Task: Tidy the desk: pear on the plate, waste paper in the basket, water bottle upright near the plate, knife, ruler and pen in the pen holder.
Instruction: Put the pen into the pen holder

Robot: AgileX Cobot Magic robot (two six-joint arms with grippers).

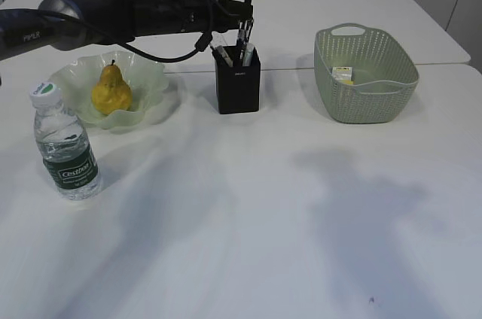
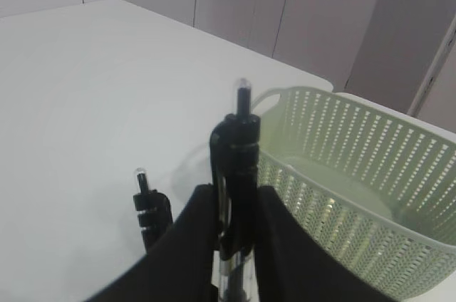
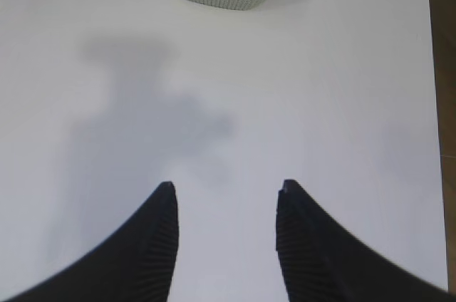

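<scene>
The left hand (image 2: pixel 226 234) pinched a black pen (image 2: pixel 237 174) upright between its fingers, poised above the black pen holder (image 1: pixel 238 80) at the table's twelve o'clock, presumably so the pen could drop straight in. Other pens already stood in the holder. The pear (image 1: pixel 111 89) sat on the pale green plate (image 1: pixel 154 78) at ten o'clock, with the water bottle (image 1: pixel 65 146) upright just beside it at nine. The basket (image 1: pixel 365 74) stood at two o'clock with a yellow and white paper scrap (image 1: pixel 343 74) inside. The right hand (image 3: pixel 226 202) hung empty, half open, over the bare table (image 3: pixel 320 102). Ruler and knife could not be made out among the holder's contents; the pen's lower end was hidden.
</scene>
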